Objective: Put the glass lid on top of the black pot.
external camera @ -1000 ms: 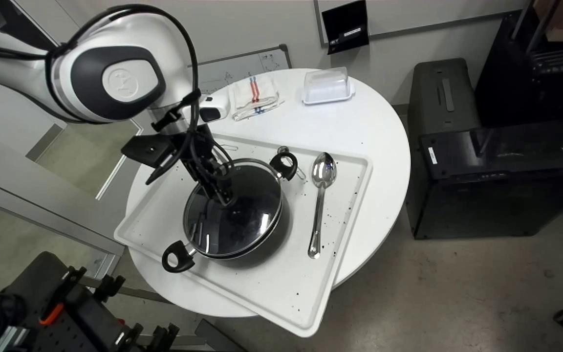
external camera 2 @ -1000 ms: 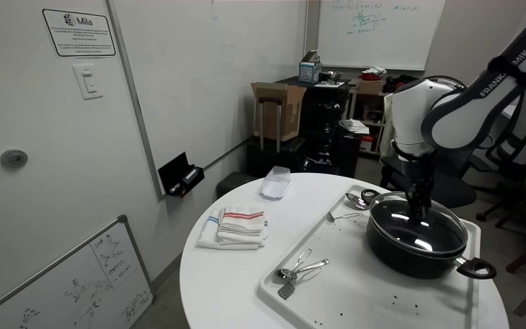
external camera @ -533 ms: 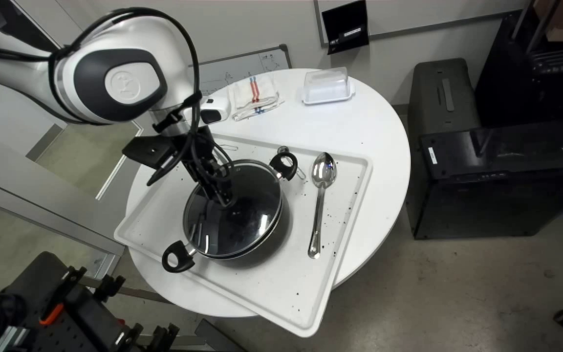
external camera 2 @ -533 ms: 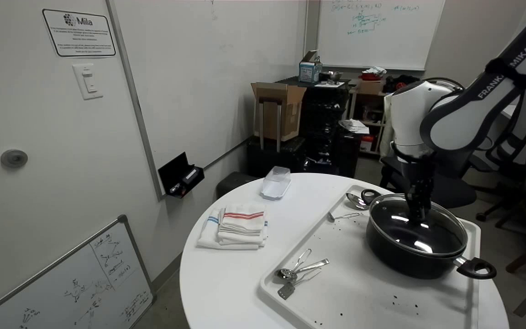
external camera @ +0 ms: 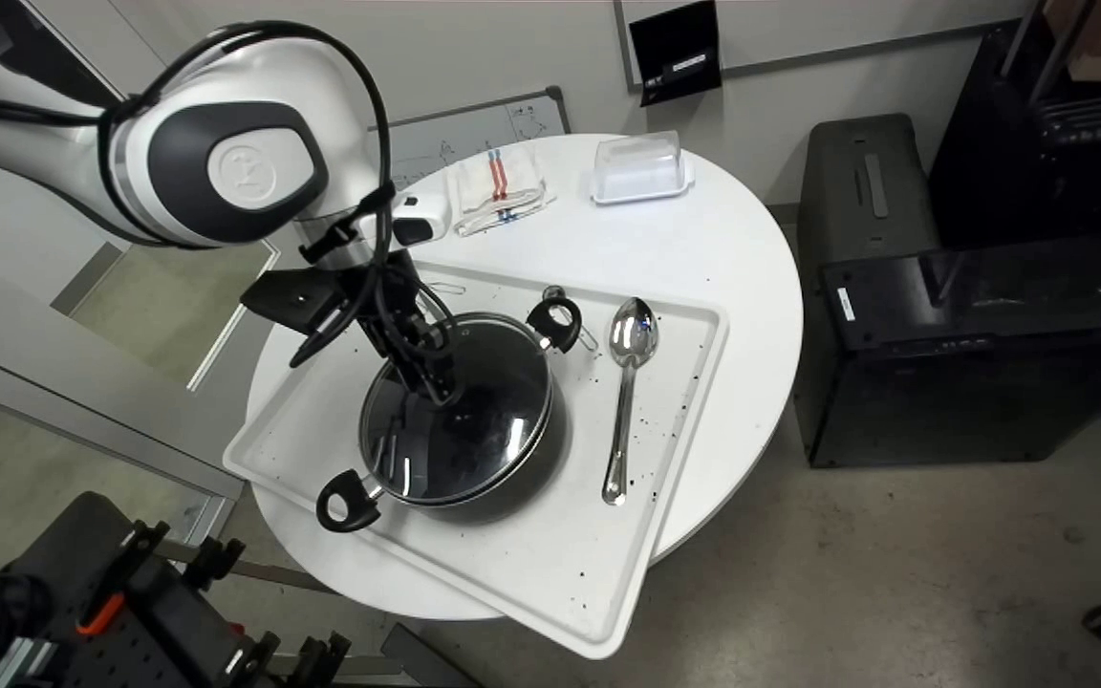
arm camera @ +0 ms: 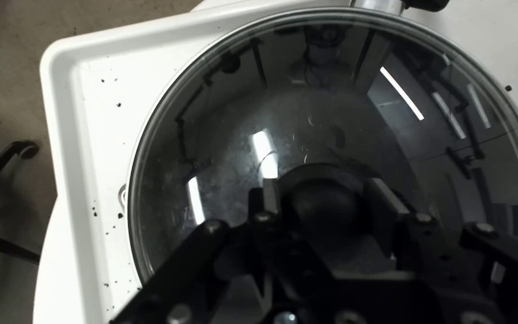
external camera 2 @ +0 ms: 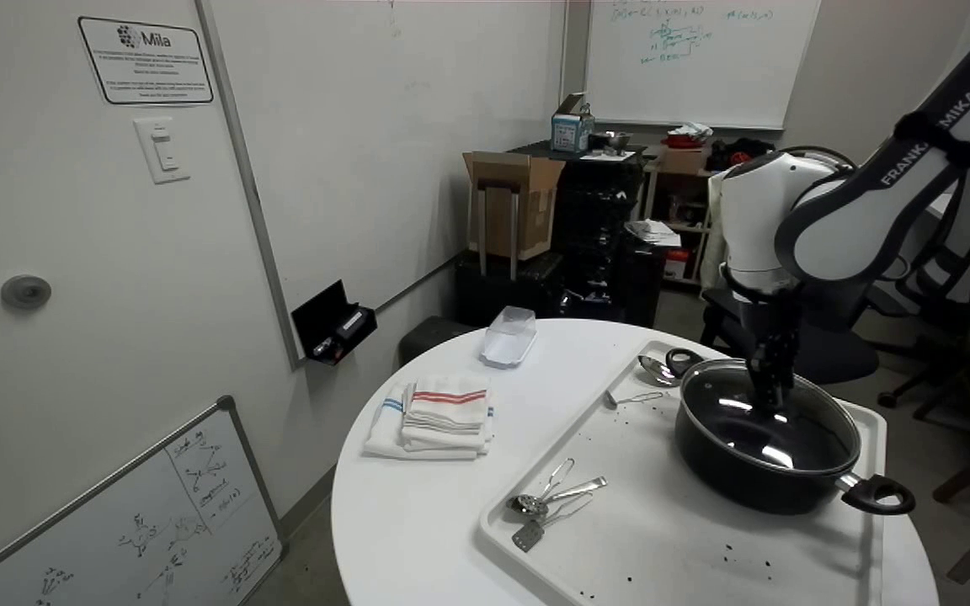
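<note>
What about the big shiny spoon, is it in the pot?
No, the big shiny spoon lies on the white tray, beside the black pot.

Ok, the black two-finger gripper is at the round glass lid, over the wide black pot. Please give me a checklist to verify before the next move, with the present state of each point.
1. Gripper on the black knob: ok, the jaws appear closed on both sides of it.
2. Glass lid over the pot: ok, it covers the opening in both exterior views.
3. Lid fully seated on the pot: cannot tell, the contact line is unclear.
4. Black loop handles: ok, both stick out beyond the lid.
5. Pot upright on the white rectangular tray: ok.
6. Long metal spoon: ok, it lies apart from the pot.
</note>
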Robot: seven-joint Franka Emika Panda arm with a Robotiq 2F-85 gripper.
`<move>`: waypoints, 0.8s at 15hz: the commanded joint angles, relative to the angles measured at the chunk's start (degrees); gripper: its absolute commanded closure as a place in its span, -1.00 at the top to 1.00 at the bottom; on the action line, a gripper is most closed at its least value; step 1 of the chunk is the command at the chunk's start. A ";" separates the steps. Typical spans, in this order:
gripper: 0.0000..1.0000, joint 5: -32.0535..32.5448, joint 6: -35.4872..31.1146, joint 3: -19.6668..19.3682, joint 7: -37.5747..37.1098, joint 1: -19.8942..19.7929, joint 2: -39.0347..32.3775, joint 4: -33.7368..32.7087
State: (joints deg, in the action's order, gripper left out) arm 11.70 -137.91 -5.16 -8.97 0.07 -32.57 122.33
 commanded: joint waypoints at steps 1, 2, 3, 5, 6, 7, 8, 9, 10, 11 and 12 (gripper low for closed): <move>-0.52 -1.45 -1.39 0.20 1.35 -0.29 -0.01 0.23; -0.52 -1.57 -1.36 0.28 1.45 -0.33 -0.14 0.29; -0.52 -1.59 -1.45 0.28 1.43 -0.32 -0.17 0.40; -0.52 -2.00 -1.04 0.58 1.98 -0.56 0.30 0.91; -0.52 -2.15 -0.73 0.73 2.26 -0.63 0.59 1.24; -0.52 -2.29 -0.65 0.85 2.55 -0.72 0.83 1.47; -0.52 -2.66 -0.08 1.08 2.94 -0.87 1.19 1.70; -0.52 -3.03 0.21 1.34 3.51 -1.07 1.50 1.95; -0.52 -3.39 0.40 1.48 3.97 -1.13 1.74 2.21; -0.52 -3.89 0.66 1.67 4.54 -1.24 1.91 2.41; -0.52 -4.26 0.82 1.83 4.99 -1.32 2.05 2.61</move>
State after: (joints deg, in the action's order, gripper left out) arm 10.02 -138.30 -4.77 -6.89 -0.10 -32.79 122.97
